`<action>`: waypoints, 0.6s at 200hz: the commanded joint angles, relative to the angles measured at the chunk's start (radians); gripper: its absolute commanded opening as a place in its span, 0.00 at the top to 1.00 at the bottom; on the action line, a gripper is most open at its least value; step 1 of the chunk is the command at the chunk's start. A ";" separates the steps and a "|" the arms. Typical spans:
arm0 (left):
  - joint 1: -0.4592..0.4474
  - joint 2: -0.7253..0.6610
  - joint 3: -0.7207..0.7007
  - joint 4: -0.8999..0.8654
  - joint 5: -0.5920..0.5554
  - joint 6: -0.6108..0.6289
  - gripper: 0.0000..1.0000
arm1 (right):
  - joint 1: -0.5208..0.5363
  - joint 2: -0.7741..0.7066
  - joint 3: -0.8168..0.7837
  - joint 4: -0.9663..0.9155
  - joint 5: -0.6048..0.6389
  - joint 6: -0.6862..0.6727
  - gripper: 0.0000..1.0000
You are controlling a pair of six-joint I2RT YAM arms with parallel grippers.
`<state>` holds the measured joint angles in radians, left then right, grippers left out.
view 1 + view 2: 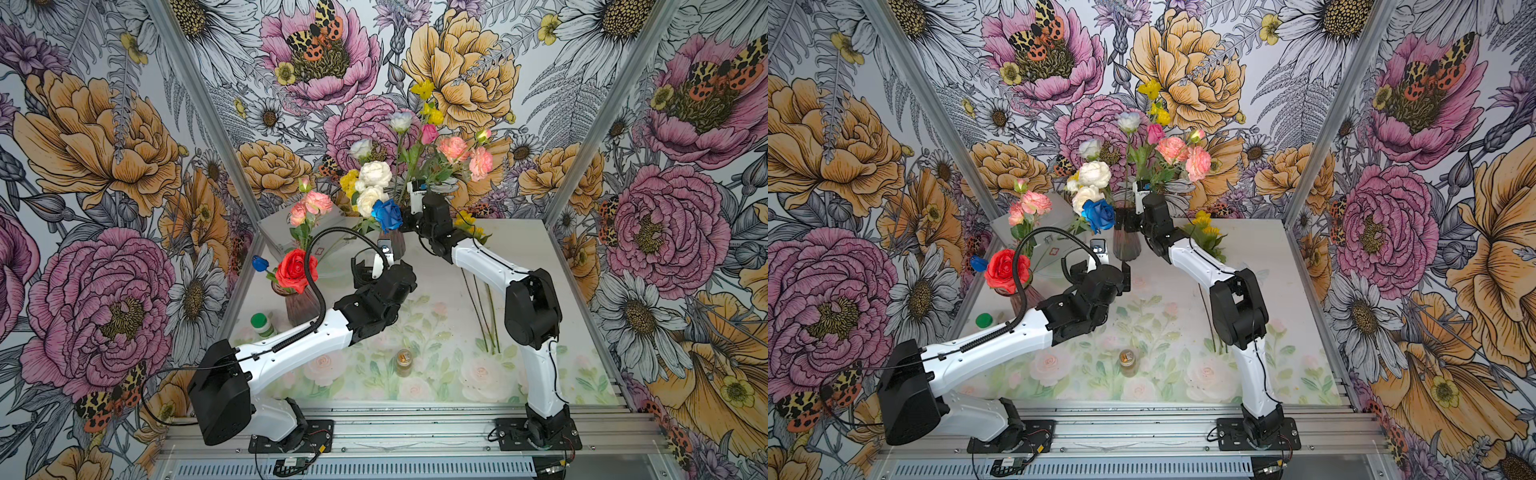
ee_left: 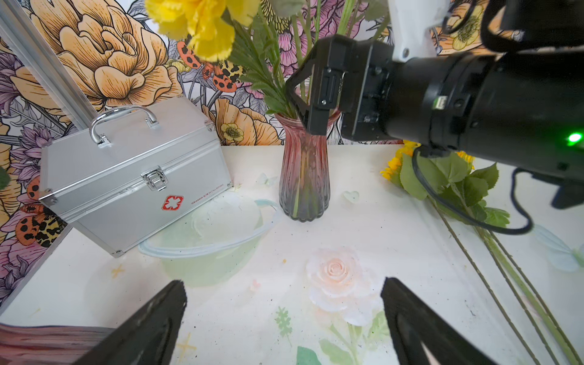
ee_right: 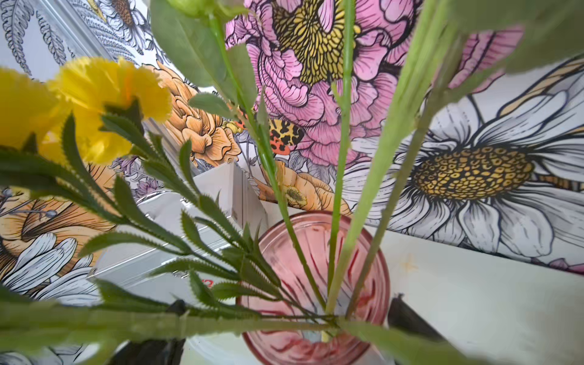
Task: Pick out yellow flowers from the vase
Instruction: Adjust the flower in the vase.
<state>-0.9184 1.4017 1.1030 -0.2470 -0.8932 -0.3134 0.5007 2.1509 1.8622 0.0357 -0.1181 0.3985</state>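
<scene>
Shows ruffled bright yellow flowers (image 2: 196, 25) on green stems standing in the pink ribbed vase (image 2: 305, 177), sunflowers (image 2: 392, 164) lying on the bench (image 2: 379, 221) nearby, right tool (image 3: 287, 303) spread wide astride the stems, left tool (image 2: 283, 282) spread wide, empty.

The vase (image 2: 305, 177) is pink fading to grey, the flowers (image 2: 202, 28) bright yellow.

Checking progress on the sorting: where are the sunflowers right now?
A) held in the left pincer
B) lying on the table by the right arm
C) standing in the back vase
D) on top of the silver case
B: the sunflowers lie flat on the table, long stems stretched across it.
</scene>
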 commanded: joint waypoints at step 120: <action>0.093 -0.151 -0.003 -0.003 0.019 0.028 0.01 | -0.013 -0.007 0.071 -0.059 0.175 -0.128 0.03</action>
<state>-0.8349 1.2774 1.1126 -0.2474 -0.8886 -0.3027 0.4961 2.1883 1.9331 0.0044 0.0231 0.3038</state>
